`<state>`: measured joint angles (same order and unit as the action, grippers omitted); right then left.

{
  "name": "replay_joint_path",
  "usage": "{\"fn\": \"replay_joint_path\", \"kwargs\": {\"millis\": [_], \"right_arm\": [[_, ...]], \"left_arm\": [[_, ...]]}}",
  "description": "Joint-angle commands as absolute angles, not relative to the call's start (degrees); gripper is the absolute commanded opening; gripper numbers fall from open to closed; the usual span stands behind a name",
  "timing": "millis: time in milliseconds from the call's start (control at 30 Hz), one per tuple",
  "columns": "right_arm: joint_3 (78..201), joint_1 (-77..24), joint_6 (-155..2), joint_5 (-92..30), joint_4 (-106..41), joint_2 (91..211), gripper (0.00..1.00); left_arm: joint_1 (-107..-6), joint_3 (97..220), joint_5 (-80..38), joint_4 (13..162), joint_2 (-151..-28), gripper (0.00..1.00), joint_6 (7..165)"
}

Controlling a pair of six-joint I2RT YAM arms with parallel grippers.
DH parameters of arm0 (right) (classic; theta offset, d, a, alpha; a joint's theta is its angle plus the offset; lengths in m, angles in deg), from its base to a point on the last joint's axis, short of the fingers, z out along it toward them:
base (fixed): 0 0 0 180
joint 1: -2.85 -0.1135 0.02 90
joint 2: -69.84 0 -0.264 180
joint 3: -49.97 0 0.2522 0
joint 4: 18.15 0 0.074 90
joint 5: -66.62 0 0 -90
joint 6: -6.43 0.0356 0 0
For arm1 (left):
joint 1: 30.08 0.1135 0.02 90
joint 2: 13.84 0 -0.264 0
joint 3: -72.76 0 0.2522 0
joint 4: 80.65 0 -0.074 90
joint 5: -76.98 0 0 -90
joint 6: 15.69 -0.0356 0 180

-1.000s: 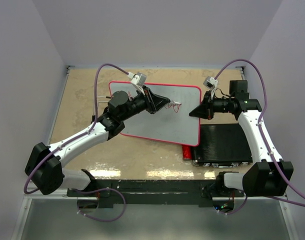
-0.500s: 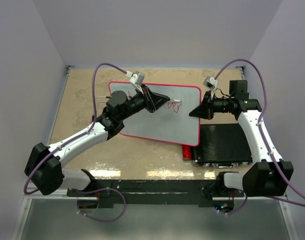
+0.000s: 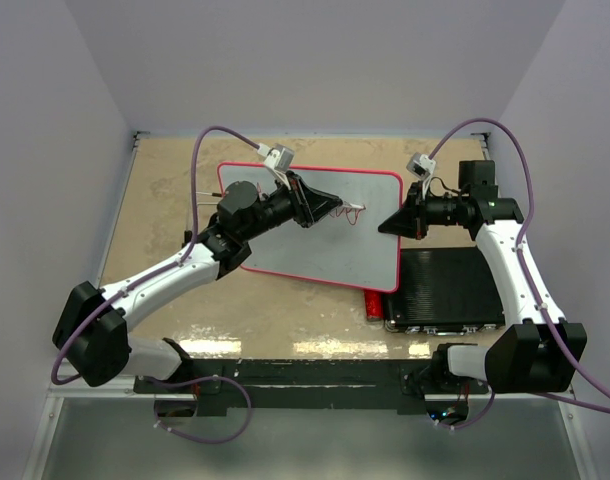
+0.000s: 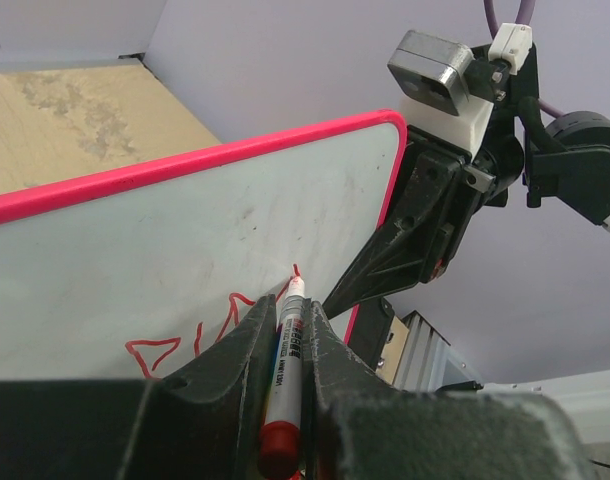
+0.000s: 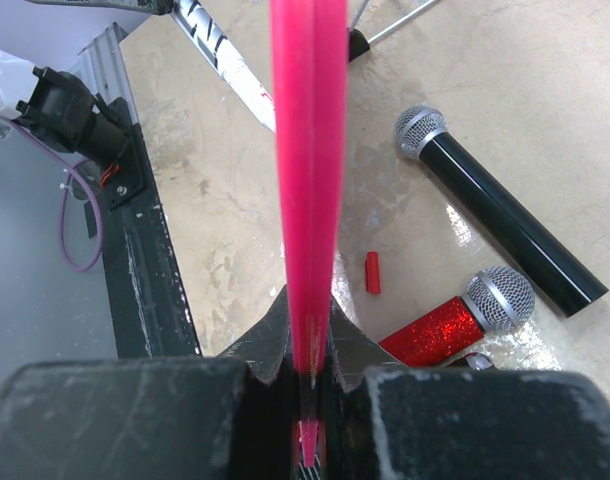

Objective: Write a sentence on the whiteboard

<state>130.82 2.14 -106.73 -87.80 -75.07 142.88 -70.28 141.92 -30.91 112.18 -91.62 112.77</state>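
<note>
The whiteboard (image 3: 315,225), glossy white with a thin red frame, is held tilted above the table. My right gripper (image 3: 390,222) is shut on its right edge; in the right wrist view the red frame (image 5: 308,150) runs edge-on between my right gripper's (image 5: 308,320) fingers. My left gripper (image 3: 330,205) is shut on a white marker (image 4: 290,330) with a red end, its tip touching the board. Red strokes of the sentence (image 4: 185,345) lie just left of the tip, partly hidden behind my left gripper (image 4: 285,305); they show as small red marks (image 3: 351,211) from above.
A black ribbed case (image 3: 450,290) lies on the table under the right arm. Below the board lie a red glitter microphone (image 5: 455,325), a black microphone (image 5: 495,225) and a small red cap (image 5: 372,272). The table surface is tan.
The left gripper with the marker shifted slightly left and then back right along the writing. The right gripper and the board have stayed put.
</note>
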Motion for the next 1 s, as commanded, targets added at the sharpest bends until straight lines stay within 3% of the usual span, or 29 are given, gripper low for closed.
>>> {"fn": "replay_joint_path", "kwargs": {"millis": [0, 967], "right_arm": [[131.58, 1.89, -108.01, -90.09, -72.16, 140.60, 0.00], [131.67, 1.80, -108.09, -90.18, -72.17, 140.51, 0.00]], "left_arm": [[-70.15, 142.95, -29.72, 111.70, -92.06, 0.00, 111.93], [-70.86, 147.43, -29.81, 110.11, -94.26, 0.00, 111.58]]}}
